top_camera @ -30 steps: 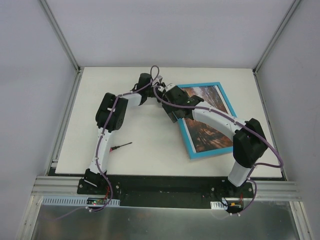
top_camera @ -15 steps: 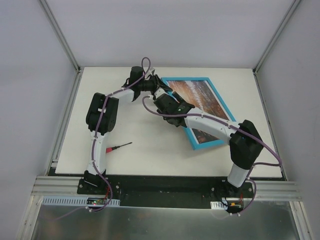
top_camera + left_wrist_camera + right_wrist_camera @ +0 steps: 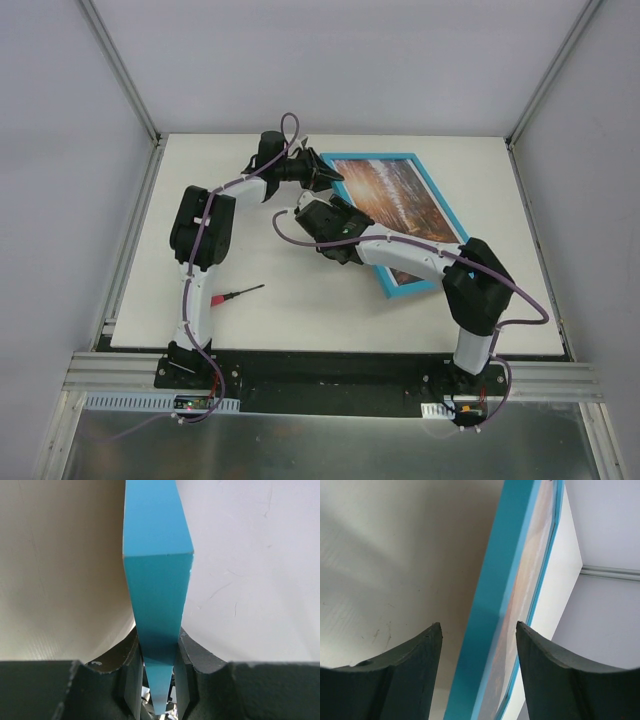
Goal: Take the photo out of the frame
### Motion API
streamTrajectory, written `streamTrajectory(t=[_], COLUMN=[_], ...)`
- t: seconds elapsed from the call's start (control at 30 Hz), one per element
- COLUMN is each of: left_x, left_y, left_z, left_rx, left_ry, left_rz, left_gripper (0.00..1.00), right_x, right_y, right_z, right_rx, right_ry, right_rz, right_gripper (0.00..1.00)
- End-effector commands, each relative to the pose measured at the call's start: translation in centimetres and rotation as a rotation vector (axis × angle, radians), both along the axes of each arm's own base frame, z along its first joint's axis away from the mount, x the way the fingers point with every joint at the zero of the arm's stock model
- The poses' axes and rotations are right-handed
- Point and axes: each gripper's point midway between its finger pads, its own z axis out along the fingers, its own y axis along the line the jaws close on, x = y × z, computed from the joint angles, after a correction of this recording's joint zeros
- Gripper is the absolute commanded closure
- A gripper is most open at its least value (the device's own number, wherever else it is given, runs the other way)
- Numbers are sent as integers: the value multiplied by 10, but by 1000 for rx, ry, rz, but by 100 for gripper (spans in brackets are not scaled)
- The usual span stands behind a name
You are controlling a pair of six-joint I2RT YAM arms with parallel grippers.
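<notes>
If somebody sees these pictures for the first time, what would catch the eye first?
The bright turquoise frame with its autumn forest photo stands out on the far right part of the white table. The left pincer is shut on the frame's far-left corner, and the right pincer stands open astride its left edge. A small red-handled screwdriver lies alone beside the left arm.

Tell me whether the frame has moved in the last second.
Yes. The frame has turned: its far corner went left, toward the far edge of the table, and its near corner drew back from the near edge.
</notes>
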Motion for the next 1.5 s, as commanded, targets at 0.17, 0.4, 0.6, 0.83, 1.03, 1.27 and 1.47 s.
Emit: streamTrajectory(t=[0.17,0.4,0.6,0.83,1.03,1.27,1.47], left_x=[3,9,11,12,14,25,36], left_y=[18,28,31,32,37,67,122], left_z=[94,98,96,96,98,100,103], left_rx=[-104,-114,-110,-107,-105,-89,-11], left_ry=[-203,-204,-206,-208,-214,-245,-304], left_rz=[18,42,50,56,63,110,166], left_gripper=[84,84,84,82,52,1,1], right_x=[7,9,11,13,16,21,23], right_y=[-6,-11,-11,-13,-10,-3,3], right_z=[8,7,17,26,43,75,108], right_rx=[-64,-98,-101,-114,-110,-57,52], right_ry=[-76,-104,-134,-157,-185,-209,-190], right_rz=[-22,-19,-18,-14,-9,3,-4], right_gripper=[44,51,61,83,98,99,99])
